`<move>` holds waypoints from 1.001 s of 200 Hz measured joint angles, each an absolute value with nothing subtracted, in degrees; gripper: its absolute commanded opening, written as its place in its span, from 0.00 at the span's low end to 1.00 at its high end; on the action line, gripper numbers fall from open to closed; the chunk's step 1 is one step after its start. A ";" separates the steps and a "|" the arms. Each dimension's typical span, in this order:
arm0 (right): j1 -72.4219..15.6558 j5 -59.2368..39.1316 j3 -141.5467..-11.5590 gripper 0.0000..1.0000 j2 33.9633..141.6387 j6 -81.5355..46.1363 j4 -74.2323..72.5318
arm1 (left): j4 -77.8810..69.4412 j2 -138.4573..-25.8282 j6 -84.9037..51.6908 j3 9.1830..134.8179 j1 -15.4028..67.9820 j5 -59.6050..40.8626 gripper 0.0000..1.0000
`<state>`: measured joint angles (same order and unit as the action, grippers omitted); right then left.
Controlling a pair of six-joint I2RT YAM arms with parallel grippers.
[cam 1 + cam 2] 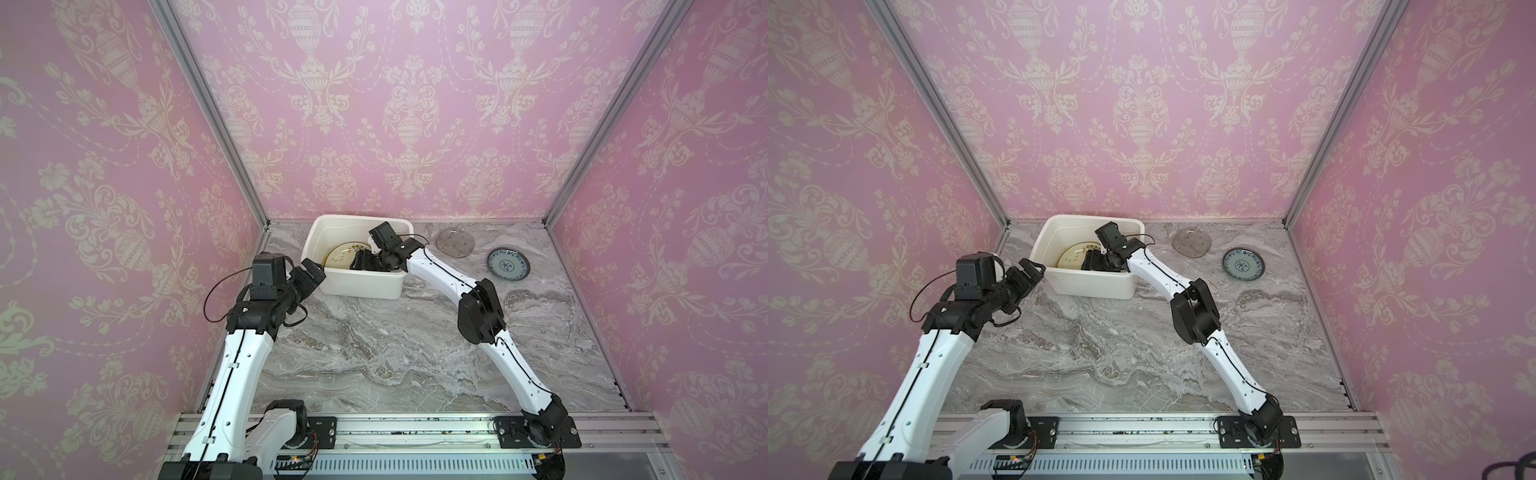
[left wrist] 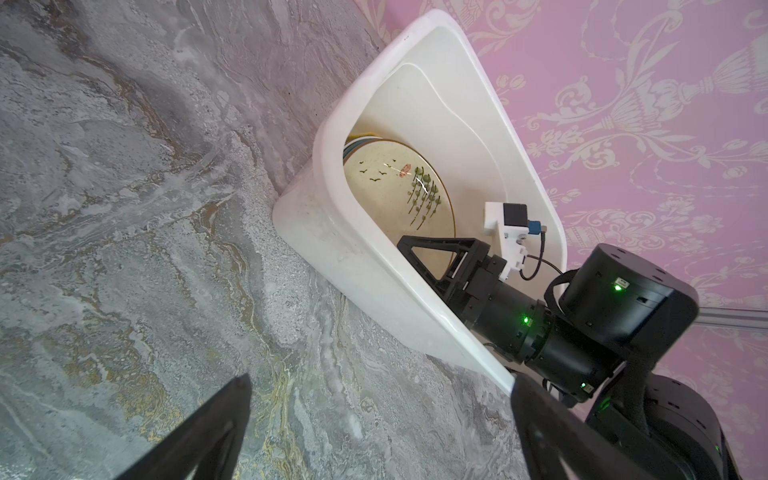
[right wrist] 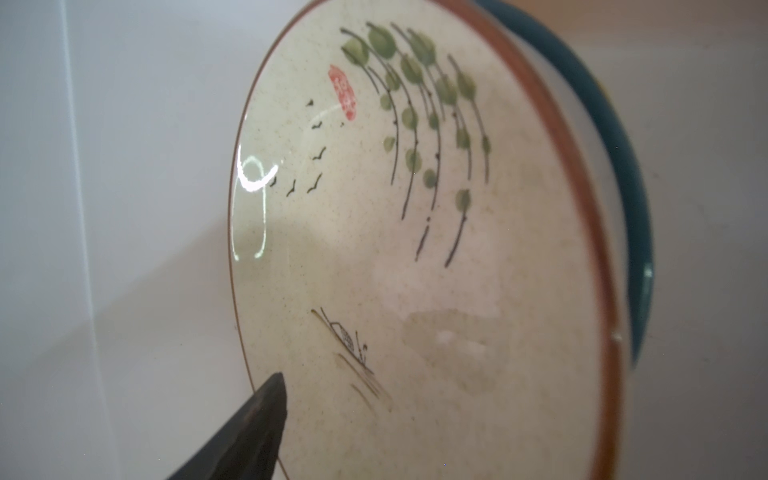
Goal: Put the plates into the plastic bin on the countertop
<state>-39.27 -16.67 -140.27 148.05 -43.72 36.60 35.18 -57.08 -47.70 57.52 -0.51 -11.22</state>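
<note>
Several plates lie stacked in the bin [image 1: 361, 284] at the back of the bench [image 1: 395, 345], with the cream plate [image 1: 340, 257] on top. The right gripper [image 1: 361, 262] straddles its rim (pinching or loose, I cannot tell). The left gripper [image 1: 312, 274] hovers spread and empty beside the bin. A smoky plate [image 1: 456, 243] and a blue plate [image 1: 509, 264] are left on the bench.

Setting: robot test cell in a lab, dressed as a domestic room. Evidence:
- Pink damask wallpaper [image 1: 374, 104] sits on flat panels held in bare aluminium frame posts [image 1: 212, 112].
- The marble-patterned countertop [image 1: 374, 340] ends at an aluminium rail [image 1: 415, 430].
- That rail carries the bases of the left arm [image 1: 232, 365] and right arm [image 1: 521, 365], with a slotted cable duct [image 1: 415, 464] below.
- Household props: white plastic bin [image 1: 361, 286], blue-patterned plate [image 1: 508, 263], smoky glass plate [image 1: 456, 243].
</note>
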 measured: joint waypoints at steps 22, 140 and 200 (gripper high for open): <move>-39.46 -15.07 -140.62 0.90 147.98 -41.93 37.10 | 34.79 -57.04 -47.75 57.10 -0.51 -11.22 0.99; -41.30 0.10 -142.15 0.99 145.88 -28.97 47.16 | 34.33 -55.77 -48.40 56.84 -0.51 -11.22 0.99; -41.41 -2.66 -141.91 0.97 141.16 -27.97 45.25 | 34.61 -54.50 -48.29 57.14 -0.51 -11.22 0.99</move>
